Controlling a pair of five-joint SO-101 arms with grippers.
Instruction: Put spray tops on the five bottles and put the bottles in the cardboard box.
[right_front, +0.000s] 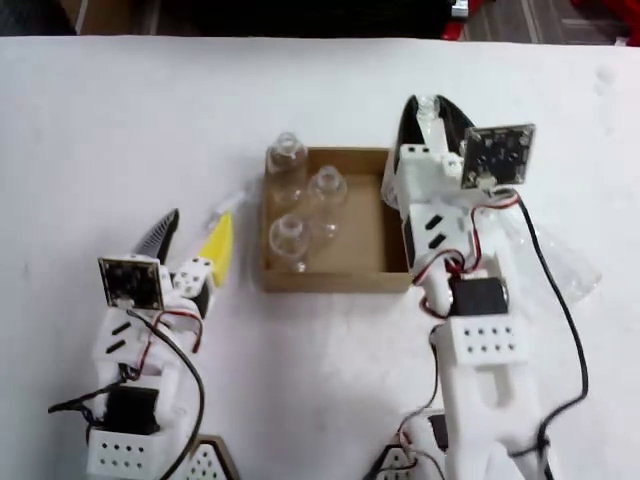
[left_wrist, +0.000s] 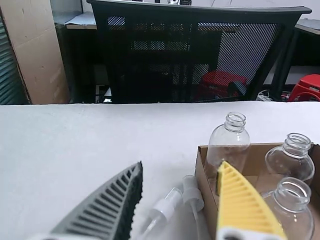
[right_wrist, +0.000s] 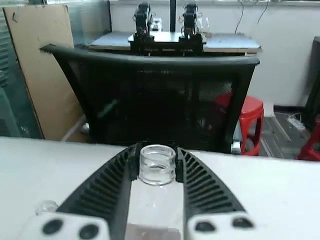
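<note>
Left gripper: grey and yellow fingers spread apart, nothing held; clear plastic spray tops lie just ahead between them, lined up for a pick, I judge; brown cardboard box beside the yellow finger holds uncapped clear bottles; right gripper clamped on a clear round-necked bottle, held upright, I reckon, to take a top.

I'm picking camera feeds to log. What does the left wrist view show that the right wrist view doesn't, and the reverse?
Left wrist view: the open left gripper, spray tops lying on the white table, the cardboard box and three uncapped bottles. Right wrist view: the right gripper shut on a fourth bottle, also uncapped. Both: the table and a black mesh chair behind it.
</note>
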